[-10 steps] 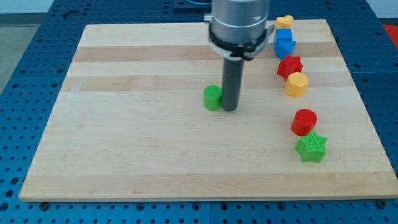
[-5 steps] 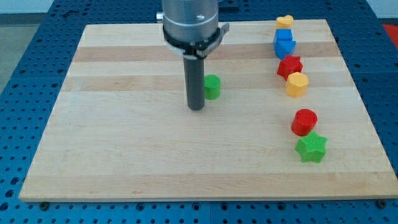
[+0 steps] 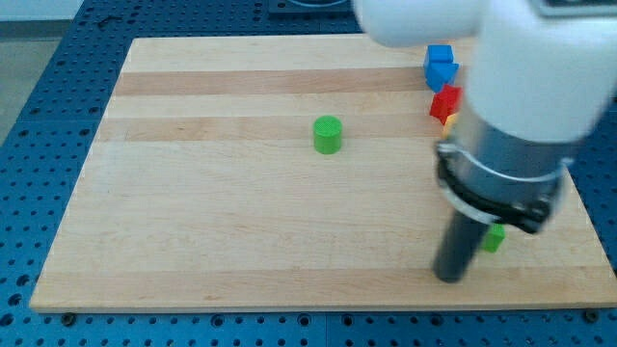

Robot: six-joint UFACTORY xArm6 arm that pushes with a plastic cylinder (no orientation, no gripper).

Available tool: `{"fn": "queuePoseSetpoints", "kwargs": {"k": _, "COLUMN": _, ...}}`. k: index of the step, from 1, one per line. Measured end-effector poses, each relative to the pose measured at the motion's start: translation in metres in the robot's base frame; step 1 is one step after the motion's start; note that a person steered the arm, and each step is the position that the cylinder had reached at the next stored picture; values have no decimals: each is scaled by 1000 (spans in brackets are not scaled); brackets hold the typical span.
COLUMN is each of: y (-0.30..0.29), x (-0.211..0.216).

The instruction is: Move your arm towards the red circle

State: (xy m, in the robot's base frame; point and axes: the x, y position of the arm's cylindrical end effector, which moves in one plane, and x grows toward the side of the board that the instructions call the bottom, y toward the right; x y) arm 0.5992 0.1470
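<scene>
- Rod without jaws: my tip [image 3: 450, 278] rests on the pale wooden board [image 3: 212, 231], lower right of the frame, holding nothing.
- Red circle is hidden behind the arm.
- Green star-shaped block [image 3: 495, 238] peeks out just right of the rod.

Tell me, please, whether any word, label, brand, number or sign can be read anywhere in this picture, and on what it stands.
None: no readable text on the wooden board, the green cylinder, the blue block, the red block, or the arm above my tip.
</scene>
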Motion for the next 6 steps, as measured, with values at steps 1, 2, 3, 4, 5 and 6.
{"fn": "queuePoseSetpoints", "kwargs": {"k": 1, "y": 70, "x": 7}}
{"fn": "queuePoseSetpoints", "kwargs": {"k": 2, "y": 137, "x": -24}}
{"fn": "queuePoseSetpoints", "kwargs": {"k": 3, "y": 153, "x": -83}}
{"fn": "queuePoseSetpoints", "kwargs": {"k": 4, "y": 108, "x": -88}}
{"fn": "queuePoseSetpoints", "kwargs": {"k": 5, "y": 66, "x": -88}}
{"fn": "queuePoseSetpoints", "kwargs": {"k": 6, "y": 21, "x": -92}}
